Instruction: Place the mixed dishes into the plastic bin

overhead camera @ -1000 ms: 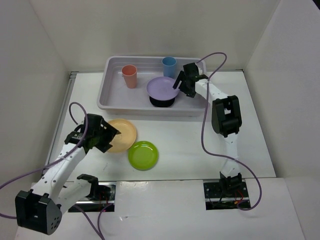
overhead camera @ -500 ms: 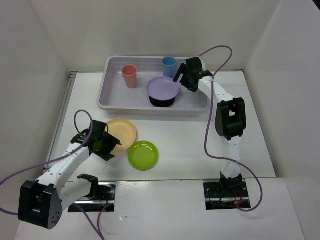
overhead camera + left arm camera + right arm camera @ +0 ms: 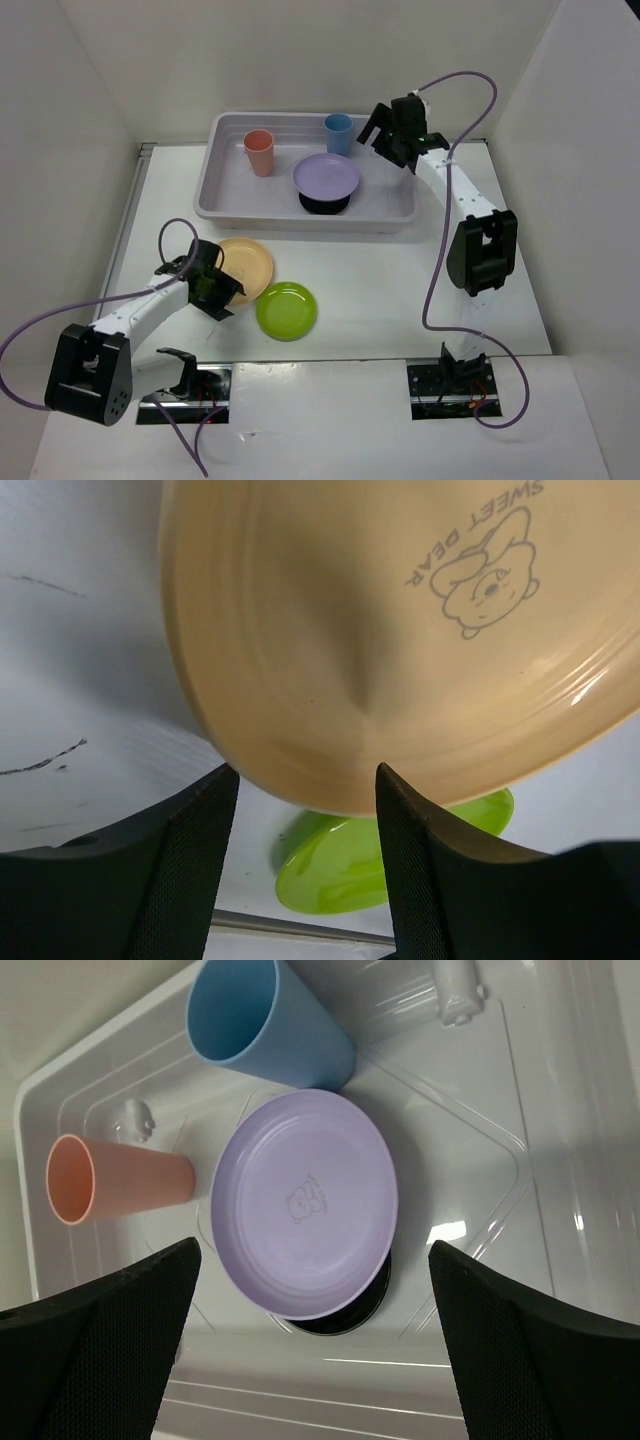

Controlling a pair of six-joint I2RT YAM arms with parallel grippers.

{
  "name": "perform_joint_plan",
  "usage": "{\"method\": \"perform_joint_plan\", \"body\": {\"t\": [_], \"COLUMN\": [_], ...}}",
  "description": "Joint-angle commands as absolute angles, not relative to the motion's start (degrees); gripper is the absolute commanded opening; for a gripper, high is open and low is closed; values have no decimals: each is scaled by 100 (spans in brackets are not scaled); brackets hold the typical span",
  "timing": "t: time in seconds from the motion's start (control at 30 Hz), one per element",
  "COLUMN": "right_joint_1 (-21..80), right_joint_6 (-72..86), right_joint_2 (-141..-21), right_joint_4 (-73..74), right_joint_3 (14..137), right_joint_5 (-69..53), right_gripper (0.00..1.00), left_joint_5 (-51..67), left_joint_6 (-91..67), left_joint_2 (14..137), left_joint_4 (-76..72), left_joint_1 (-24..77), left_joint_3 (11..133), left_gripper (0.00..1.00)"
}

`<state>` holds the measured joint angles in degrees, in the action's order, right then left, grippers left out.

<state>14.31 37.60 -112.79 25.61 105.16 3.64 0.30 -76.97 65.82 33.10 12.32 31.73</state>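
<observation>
- Starting nearest: the left arm (image 3: 140, 315) reaches out low over the table (image 3: 370, 280), and a purple cable (image 3: 165, 240) loops above it.
- The left jaws stand partly open at the near-left rim of the pale orange plate (image 3: 250, 262). In the wrist view both fingers are apart with the rim lying across the gap just past their tips. I cannot tell whether they touch it.
- The orange plate lies on the table outside the bin. A small bear drawing and the words "SWEET DEAR" are printed on its face.
- The lime green plate (image 3: 286, 310) lies flat on the table, just beside the orange one on its near-right. Whether the two rims touch cannot be made out.
- Farther back, the plastic bin (image 3: 300, 218) sits across the table, long side toward the arms.
- Inside, near the middle, the small black bowl (image 3: 325, 206) shows under the near edge of the lilac plate (image 3: 326, 174), which rests on top of it and overhangs it.
- The coral-red cup (image 3: 259, 152) stands upright in the left part of the bin, apart from the stacked dishes.
- The blue cup (image 3: 338, 132) stands upright by the far wall, just behind the lilac plate.
- The right arm (image 3: 470, 215) stretches to the bin's far-right corner.
- The right jaws hang spread wide above the bin with nothing between them. The wrist view looks down on both cups and the stacked dishes.
</observation>
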Motion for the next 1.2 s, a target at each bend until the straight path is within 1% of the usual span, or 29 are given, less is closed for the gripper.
{"method": "perform_joint_plan", "body": {"t": [0.0, 0.17, 0.27, 0.3, 0.33, 0.43, 0.47, 0.53, 0.57, 0.6, 0.83, 0.87, 0.9, 1.17], "right_joint_1": [1301, 1187, 1134, 1134, 1134, 1134, 1134, 1134, 1134, 1134, 1081, 1081, 1081, 1081], "right_joint_6": [3683, 3683, 3683, 3683, 3683, 3735, 3735, 3735, 3735, 3735, 3788, 3788, 3788, 3735], "right_joint_2": [-10846, -10548, -10433, -10372, -10371, -10257, -10257, -10196, -10195, -10195, -10090, -10090, -10090, -9923], "right_joint_4": [2312, 2180, 2180, 2127, 2127, 2127, 2127, 2127, 2127, 2127, 2127, 2127, 2127, 2241], "right_joint_3": [10380, 10117, 10116, 10047, 10046, 9994, 9993, 9993, 9993, 9993, 9993, 9993, 9993, 9940], "right_joint_5": [299, 185, 132, 132, 132, 132, 132, 132, 132, 80, 26, -26, -26, 35], "right_gripper": [100, 100, 100, 100, 100, 100, 100, 100, 100, 100, 100, 100, 100, 100], "left_joint_5": [9, 9, 9, -43, -44, -97, -97, -97, -97, -97, -97, -97, -97, -280], "left_joint_6": [-7744, -7743, -7743, -7743, -7743, -7743, -7743, -7796, -7796, -7796, -7779, -7778, -7700, -7376], "left_joint_2": [6802, 6855, 6855, 6855, 6855, 6733, 6732, 6662, 6601, 6522, 5969, 5968, 5907, 5476], "left_joint_4": [3032, 2919, 2918, 2918, 2918, 2918, 2918, 2918, 2918, 2918, 3085, 3172, 3234, 3426], "left_joint_1": [1257, 1257, 1257, 1257, 1257, 1257, 1257, 1257, 1257, 1257, 1257, 1257, 1257, 1310], "left_joint_3": [3208, 3261, 3199, 3199, 3138, 3085, 3024, 2963, 2962, 2892, 2716, 2768, 2769, 3234], "left_gripper": [64, 54, 53, 50, 45, 39, 35, 31, 26, 23, 8, 3, 1, 0]}}
